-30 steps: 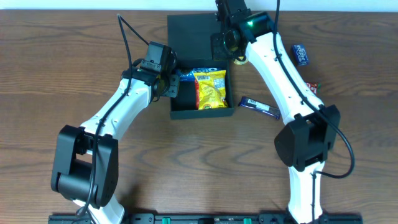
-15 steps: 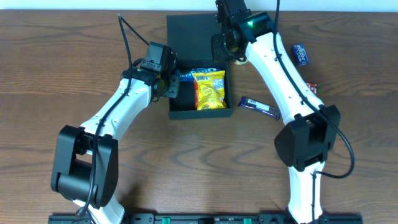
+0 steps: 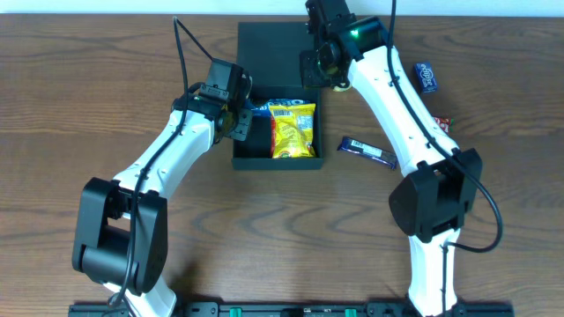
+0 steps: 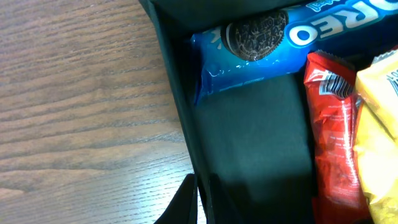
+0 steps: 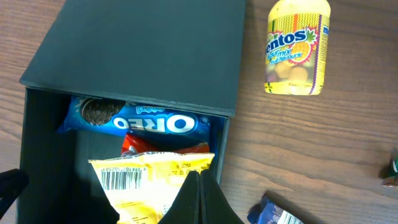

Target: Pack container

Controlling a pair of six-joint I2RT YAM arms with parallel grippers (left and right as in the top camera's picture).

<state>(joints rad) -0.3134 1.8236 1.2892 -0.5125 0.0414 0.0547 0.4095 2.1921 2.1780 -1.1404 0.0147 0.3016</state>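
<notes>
The container point(image 3: 273, 53) is a matte black box with its flap lid lying open toward the far edge. Inside lie a blue Oreo packet point(image 3: 264, 107), a yellow packet point(image 3: 293, 130) and a red packet point(image 4: 333, 124). My left gripper point(image 3: 240, 123) is shut on the container's left wall point(image 4: 177, 93), one finger inside and one outside. My right gripper point(image 5: 200, 173) is shut and holds nothing; it hangs over the container's right side above the yellow packet point(image 5: 149, 180). The lid point(image 5: 143, 50) and Oreo packet point(image 5: 143, 121) show below it.
A yellow Mentos bottle point(image 5: 297, 46) lies on the wood just right of the lid. A dark blue bar point(image 3: 367, 151) lies right of the container. Farther right are a blue packet point(image 3: 426, 76) and a small red-wrapped item point(image 3: 445, 123).
The container has slid left and a little toward the front, with my left gripper closed on its wall. The right arm has stayed in place.
</notes>
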